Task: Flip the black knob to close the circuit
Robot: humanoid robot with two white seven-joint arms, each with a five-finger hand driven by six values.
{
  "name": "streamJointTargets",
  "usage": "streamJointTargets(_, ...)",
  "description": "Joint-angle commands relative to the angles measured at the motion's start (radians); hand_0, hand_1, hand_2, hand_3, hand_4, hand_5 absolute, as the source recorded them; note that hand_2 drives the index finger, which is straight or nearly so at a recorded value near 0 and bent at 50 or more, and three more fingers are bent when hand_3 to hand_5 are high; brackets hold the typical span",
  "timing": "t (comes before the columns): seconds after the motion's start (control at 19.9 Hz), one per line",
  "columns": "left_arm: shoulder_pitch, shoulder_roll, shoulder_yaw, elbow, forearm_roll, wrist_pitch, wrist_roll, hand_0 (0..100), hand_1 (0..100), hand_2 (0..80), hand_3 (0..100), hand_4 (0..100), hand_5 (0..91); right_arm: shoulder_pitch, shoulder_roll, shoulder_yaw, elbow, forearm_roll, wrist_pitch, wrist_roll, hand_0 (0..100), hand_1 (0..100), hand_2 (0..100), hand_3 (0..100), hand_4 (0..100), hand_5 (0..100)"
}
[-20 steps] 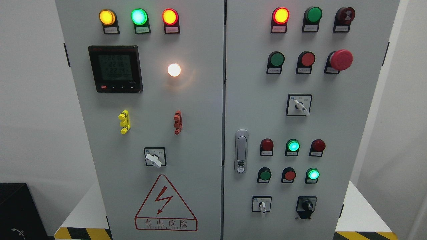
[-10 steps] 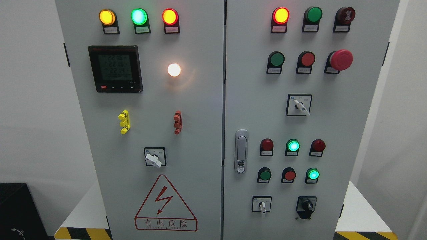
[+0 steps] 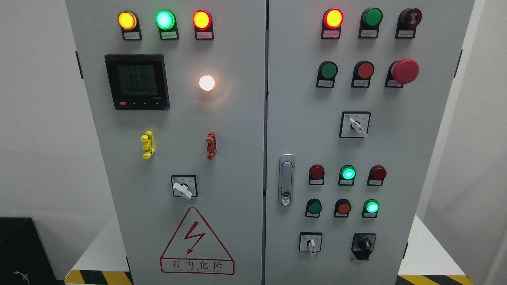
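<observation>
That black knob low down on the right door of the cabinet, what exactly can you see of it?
The black rotary knob sits at the lower right of the grey metal cabinet's right door, right of a small white-handled selector switch. It looks like matte plastic: a round body on a dark square plate, with a raised grip bar running roughly vertical. A small screw-like dot shows on the door below its left side. No hand touches it; none is in view.

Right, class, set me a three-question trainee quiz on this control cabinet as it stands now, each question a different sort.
1. True or false: a robot hand is touching the black knob.
2. Which lies directly left of the black knob? A) white selector switch B) door handle C) red emergency stop button
3. Fill in: the warning triangle is on the ___ door.

Key: 1 false, no hand shows; 2 A; 3 left.
</observation>
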Motion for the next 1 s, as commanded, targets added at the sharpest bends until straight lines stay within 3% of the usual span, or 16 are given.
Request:
streamJointTargets(0.0, 0.0, 0.0, -0.02, 0.022, -0.022, 0.001, 0.001, 0, 0, 0.0, 0, 0, 0.0, -0.049, 0.004, -0.025, -0.15, 0.123, 0.029, 0.001, 0, 0, 77, 93, 75, 74)
streamJointTargets(0.3, 0.0, 0.0, -0.02, 0.022, -0.022, -0.001, 0.001, 0, 0, 0.0, 0, 0, 0.0, -0.112, -0.002, -0.047, -0.146, 0.217, 0.075, 0.006, 0, 1, 77, 93, 75, 75)
streamJointTargets(0.5, 0.0, 0.0, -0.02, 0.022, -0.022, -0.001, 0.001, 0, 0, 0.0, 0, 0, 0.0, -0.136, -0.01, -0.062, -0.15, 0.264, 0.077, 0.024, 0, 2, 78, 94, 76, 76)
streamJointTargets(0.95, 0.0, 0.0, -0.021, 0.022, -0.022, 0.001, 0.001, 0, 0, 0.0, 0, 0, 0.0, -0.196, -0.02, -0.064, -0.181, 0.355, 0.152, 0.059, 0, 5, 80, 96, 78, 78)
